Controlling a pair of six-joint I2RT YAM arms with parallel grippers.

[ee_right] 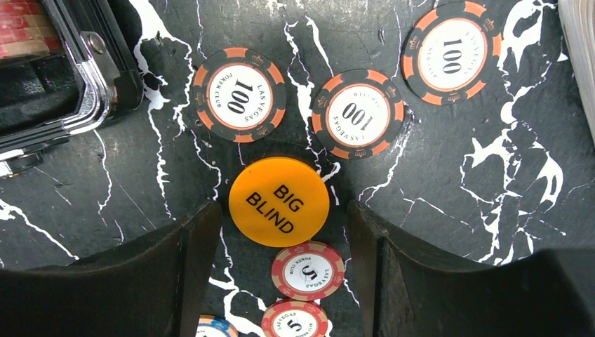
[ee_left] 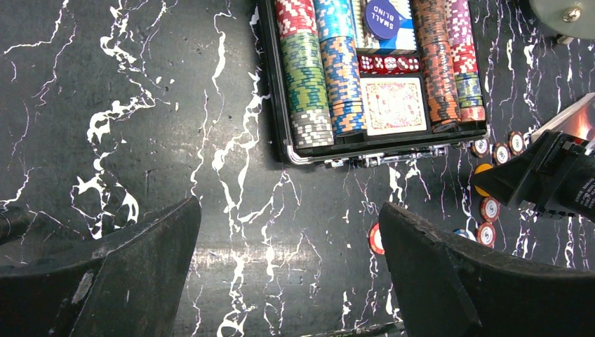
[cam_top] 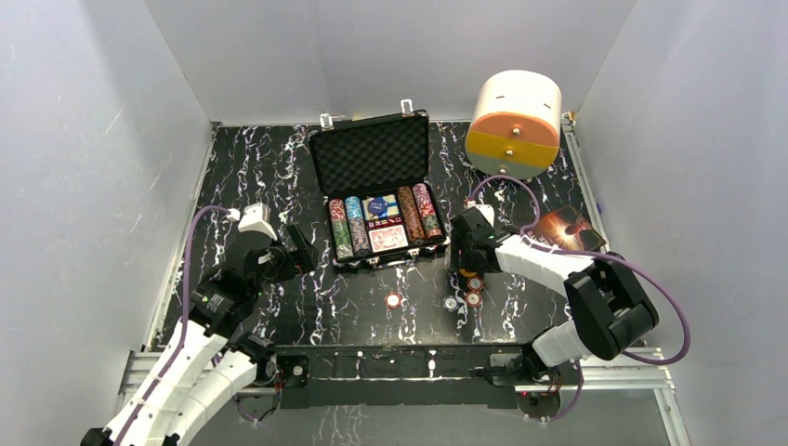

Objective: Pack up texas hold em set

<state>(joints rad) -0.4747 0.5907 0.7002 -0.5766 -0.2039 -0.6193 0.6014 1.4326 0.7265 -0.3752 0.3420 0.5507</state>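
The black briefcase (cam_top: 370,153) lies open at mid-table, with rows of striped chips (ee_left: 309,77), a red-backed deck (ee_left: 393,105) and red dice (ee_left: 389,64) inside. My right gripper (ee_right: 284,217) is open and low over the table, right of the case. Its fingers straddle the near edge of the yellow "BIG BLIND" disc (ee_right: 278,201) and a red 5 chip (ee_right: 307,270). Three black 100 chips (ee_right: 239,94) lie just beyond. My left gripper (ee_left: 289,210) is open and empty, left of the case's front. A loose red chip (ee_left: 376,239) lies in front of the case.
A white-and-orange cylindrical box (cam_top: 516,121) stands at the back right. A brown book (cam_top: 567,228) lies right of my right gripper. More loose chips (cam_top: 452,303) lie in front of the case. White walls close in the table.
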